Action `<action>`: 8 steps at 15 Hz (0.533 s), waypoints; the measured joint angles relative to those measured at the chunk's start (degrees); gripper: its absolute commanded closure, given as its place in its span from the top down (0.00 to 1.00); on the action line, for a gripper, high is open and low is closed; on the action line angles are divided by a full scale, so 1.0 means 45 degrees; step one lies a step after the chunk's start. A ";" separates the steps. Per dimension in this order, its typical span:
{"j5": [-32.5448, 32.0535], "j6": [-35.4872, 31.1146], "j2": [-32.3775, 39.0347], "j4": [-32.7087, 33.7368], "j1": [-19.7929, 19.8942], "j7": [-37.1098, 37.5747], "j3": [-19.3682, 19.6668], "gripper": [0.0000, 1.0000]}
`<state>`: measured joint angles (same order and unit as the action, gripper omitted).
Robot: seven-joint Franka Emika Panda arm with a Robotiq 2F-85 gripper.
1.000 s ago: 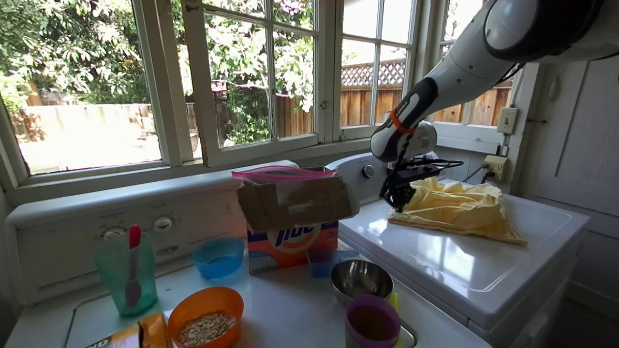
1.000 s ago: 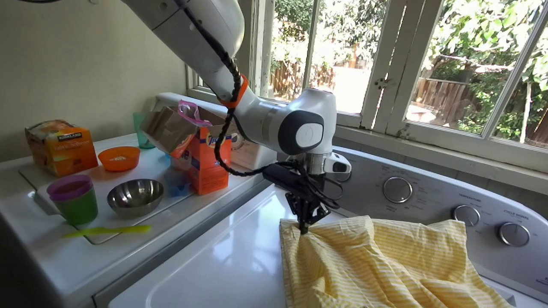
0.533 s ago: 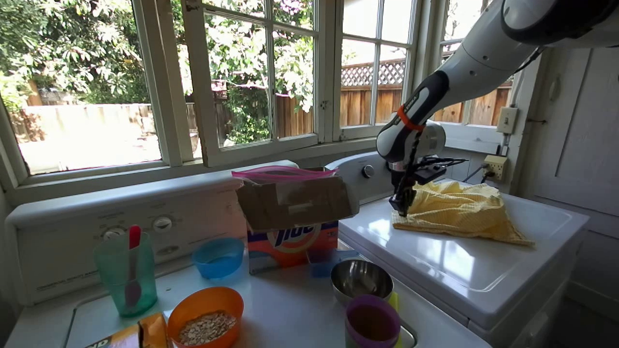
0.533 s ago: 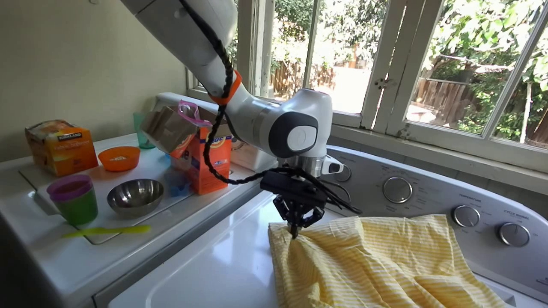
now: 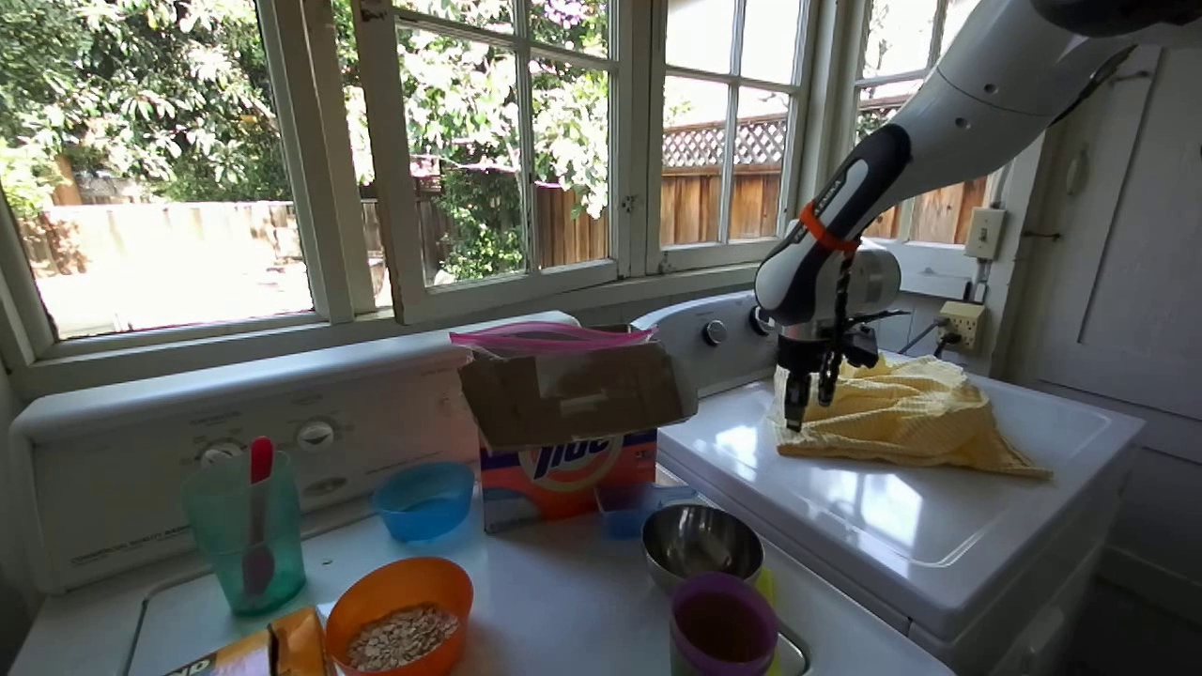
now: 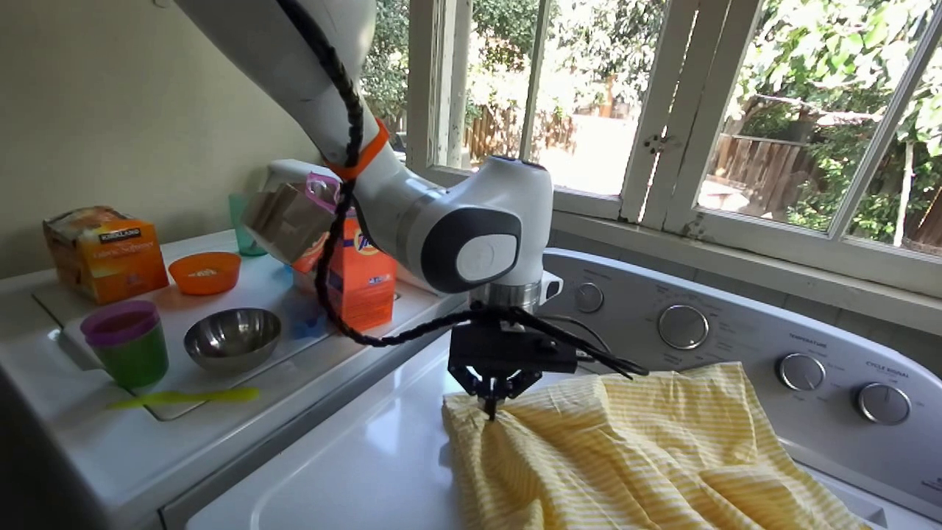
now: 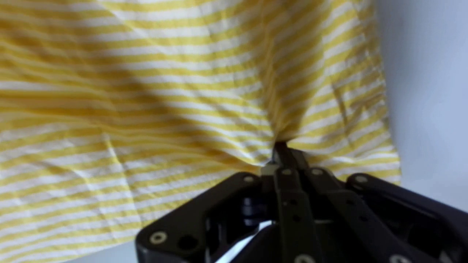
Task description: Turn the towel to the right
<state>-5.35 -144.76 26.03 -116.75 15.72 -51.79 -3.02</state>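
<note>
— In an exterior view, what's furthest left?
— An orange Kirkland box [image 6: 110, 254] on the left-hand white machine [image 6: 221, 442], then a purple cup [image 6: 110, 341] stacked in a green cup [image 6: 138, 364], with a yellow-green utensil [image 6: 184, 397] lying near them.
— And after those?
— An orange bowl [image 6: 204, 285] (pale flakes [image 6: 202, 272] in it, rather like cereal), a shiny metal bowl [image 6: 234, 357], and an orange detergent box [image 6: 372, 294] with brown cardboard [image 6: 287, 224] tilted out on its left side.
— Where's the claw [image 6: 491, 416]?
— Next along, over the right-hand white machine [image 6: 353, 471], pointing down near a corner of the towel [image 6: 647, 449].
— Gripping anything?
— Yes, the towel itself: the fingers [image 7: 280, 153] are closed together on a fold of it, and in the wrist view the creases run in toward the tips.
— So where does the towel lie?
— Wrinkled across the top of that right-hand machine, yellow and white stripes all over, reaching from the claw toward the right, in front of a panel [image 6: 625, 302] with round knobs [image 6: 684, 327].
</note>
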 measured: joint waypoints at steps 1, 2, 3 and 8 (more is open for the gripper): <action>0.0170 -0.0216 -0.0164 -0.0316 0.0170 -0.0770 -0.0160 0.00; 0.0398 -0.0380 -0.0321 -0.0609 0.0329 -0.1467 -0.0303 0.00; 0.0655 -0.0458 -0.0472 -0.0856 0.0431 -0.1948 -0.0401 0.00; 0.2907 -0.0464 -0.0758 -0.1061 0.0374 -0.1851 -0.0739 0.00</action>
<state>7.74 -146.85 22.62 -121.52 17.40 -60.12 -6.34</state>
